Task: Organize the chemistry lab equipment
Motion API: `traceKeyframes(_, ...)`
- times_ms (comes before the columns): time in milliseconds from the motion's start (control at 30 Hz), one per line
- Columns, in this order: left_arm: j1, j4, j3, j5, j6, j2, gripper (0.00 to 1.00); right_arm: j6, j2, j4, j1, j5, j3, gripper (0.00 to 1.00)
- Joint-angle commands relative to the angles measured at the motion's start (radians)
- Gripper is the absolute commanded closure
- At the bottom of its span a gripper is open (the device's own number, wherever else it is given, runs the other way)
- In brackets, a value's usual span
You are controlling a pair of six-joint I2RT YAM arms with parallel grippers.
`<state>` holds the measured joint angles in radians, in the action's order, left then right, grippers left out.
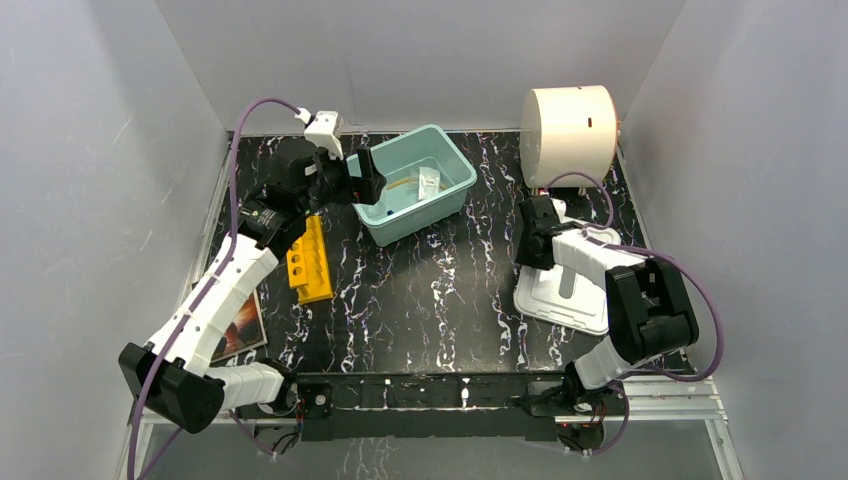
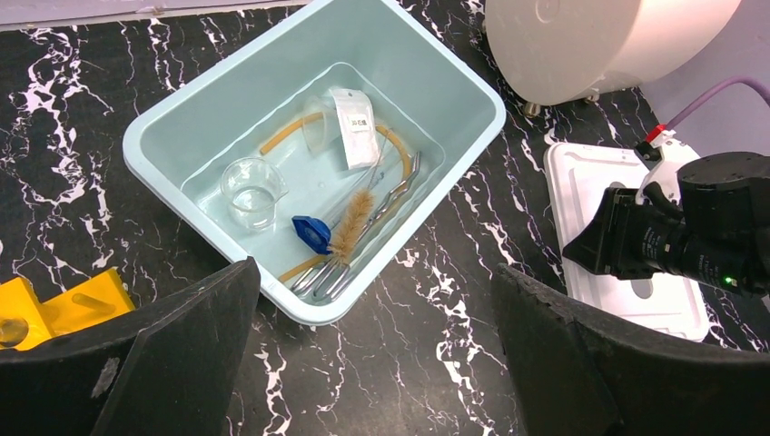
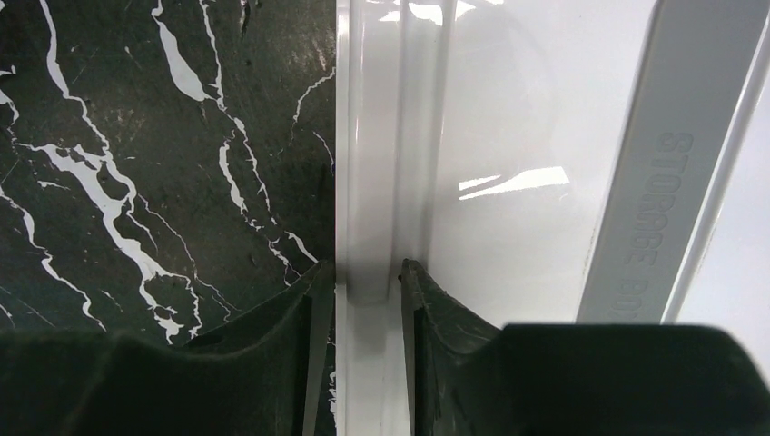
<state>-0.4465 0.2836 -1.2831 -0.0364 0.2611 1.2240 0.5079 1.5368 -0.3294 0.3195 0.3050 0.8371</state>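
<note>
The lab equipment lies in a teal bin (image 2: 163, 136): clear beaker (image 2: 250, 191), clear funnel (image 2: 318, 123), tan rubber tube (image 2: 289, 134), metal tongs (image 2: 386, 209), brown bristle brush (image 2: 352, 222), blue cap (image 2: 311, 233) and a white packet (image 2: 354, 127). My left gripper (image 2: 377, 363) is open and empty, above the table just in front of the bin; in the top view it (image 1: 368, 185) sits at the bin's (image 1: 455, 165) left end. My right gripper (image 3: 368, 282) is shut on the raised rim of a white lid (image 3: 508, 136) lying flat on the table (image 1: 565, 300).
A big white cylinder (image 1: 570, 130) stands at the back right. A yellow rack (image 1: 308, 260) lies left of centre, beside the left arm. A paperback book (image 1: 240, 325) lies at the front left. White walls close in the table.
</note>
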Motion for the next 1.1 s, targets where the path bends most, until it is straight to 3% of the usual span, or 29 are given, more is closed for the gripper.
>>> traceKeyframes(0,-0.005,-0.023,-0.003,0.006,-0.016,0.002,0.02,0.039,0.046,-0.014,0.006,0.022,0.008,0.58)
traceKeyframes(67,-0.005,-0.024,-0.004,0.006,-0.017,0.003,0.02,0.051,0.057,-0.020,0.007,0.037,0.008,0.62)
traceKeyframes(200,-0.006,-0.026,0.000,0.005,-0.015,0.007,0.02,0.065,0.062,-0.029,0.014,0.063,0.018,0.85)
traceKeyframes(333,-0.006,-0.020,0.019,0.016,0.035,0.004,0.02,0.078,0.050,-0.051,0.017,0.067,0.034,0.93)
traceKeyframes(567,-0.023,-0.054,0.076,-0.147,0.064,-0.008,0.05,0.150,-0.095,-0.119,0.019,-0.027,0.073,0.94)
traceKeyframes(733,-0.130,-0.102,0.116,-0.182,0.049,0.007,0.07,0.248,-0.217,-0.115,0.019,-0.113,0.065,0.95)
traceKeyframes(833,-0.200,-0.236,0.182,-0.212,0.125,0.025,0.06,0.332,-0.291,-0.113,0.019,-0.169,0.069,0.95)
traceKeyframes(900,-0.297,-0.321,0.202,-0.234,0.147,0.107,0.05,0.384,-0.348,-0.091,0.019,-0.215,0.071,0.95)
traceKeyframes(1067,-0.365,-0.332,0.132,-0.369,0.171,0.300,0.04,0.423,-0.389,-0.032,0.019,-0.251,0.050,0.95)
